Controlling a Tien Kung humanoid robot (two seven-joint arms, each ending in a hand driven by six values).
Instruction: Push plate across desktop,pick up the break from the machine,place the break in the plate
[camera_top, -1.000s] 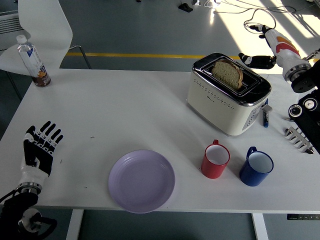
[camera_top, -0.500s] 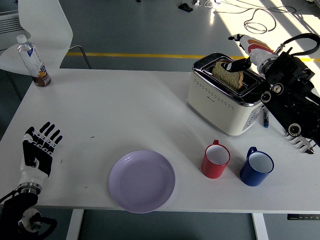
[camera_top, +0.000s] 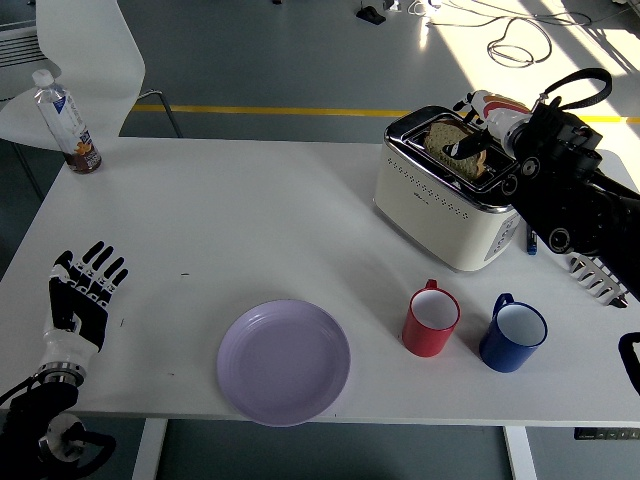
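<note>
A lilac plate lies near the table's front edge, left of centre. A cream toaster stands at the back right with a slice of brown bread sticking up out of its slot. My right hand has come in from the right and is at the top of the toaster, right on the bread; its grip is hidden by the arm. My left hand is held above the table at the lower left with fingers spread, holding nothing, well to the left of the plate.
A red mug and a blue mug stand in front of the toaster, right of the plate. A water bottle stands at the far left corner near a white chair. A metal utensil lies at the right edge.
My right arm has swung in from the far right and its hand has moved from beside the toaster onto the bread. The left hand has barely moved. Plate and mugs are unchanged.
</note>
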